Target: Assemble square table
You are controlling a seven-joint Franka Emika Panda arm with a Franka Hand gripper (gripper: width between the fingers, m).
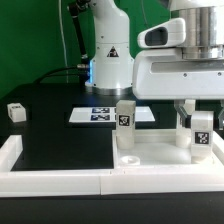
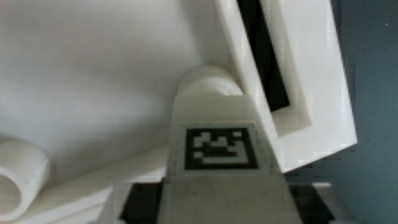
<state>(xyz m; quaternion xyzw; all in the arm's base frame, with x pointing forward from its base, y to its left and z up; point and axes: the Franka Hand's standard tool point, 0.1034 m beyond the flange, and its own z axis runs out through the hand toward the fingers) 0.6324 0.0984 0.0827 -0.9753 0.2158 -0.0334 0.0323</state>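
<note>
Leg [image 1: 203,135] gripped upright between jaws, at tabletop [image 1: 152,152] corner

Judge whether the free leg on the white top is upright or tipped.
Upright: the leg stands on end on the square top, sides vertical, tag facing the camera.

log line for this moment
hand shut on held leg | held leg upright at table top | second leg upright on table top | third leg off to the side
</note>
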